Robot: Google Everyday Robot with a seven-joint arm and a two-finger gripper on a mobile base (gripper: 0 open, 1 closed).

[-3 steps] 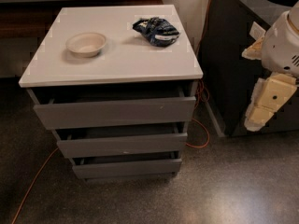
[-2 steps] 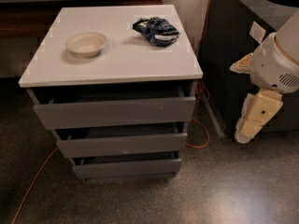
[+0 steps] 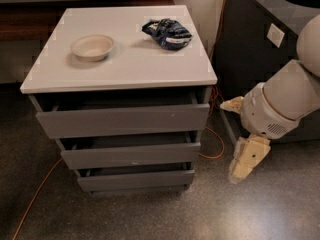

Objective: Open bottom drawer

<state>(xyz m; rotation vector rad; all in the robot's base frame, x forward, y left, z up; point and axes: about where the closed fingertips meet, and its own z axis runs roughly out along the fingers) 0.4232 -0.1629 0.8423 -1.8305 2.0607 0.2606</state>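
Note:
The white-topped cabinet (image 3: 120,69) stands in the middle with three grey handleless drawers. The bottom drawer (image 3: 135,180) is the lowest and slimmest front, near the floor, with a dark gap above it. The middle drawer (image 3: 131,155) and the taller top drawer (image 3: 122,121) sit above it. My gripper (image 3: 243,165) hangs at the right, cream-coloured, pointing down and left. It is about level with the cabinet top and apart from the cabinet's right side. It holds nothing that I can see.
A beige bowl (image 3: 92,46) and a blue snack bag (image 3: 167,33) lie on the cabinet top. A dark cabinet (image 3: 250,49) stands at the right. An orange cable (image 3: 40,194) runs over the speckled floor at left and behind the drawers.
My arm has swung down and to the left, bringing the gripper lower and closer to the cabinet's right side. The drawers have not moved.

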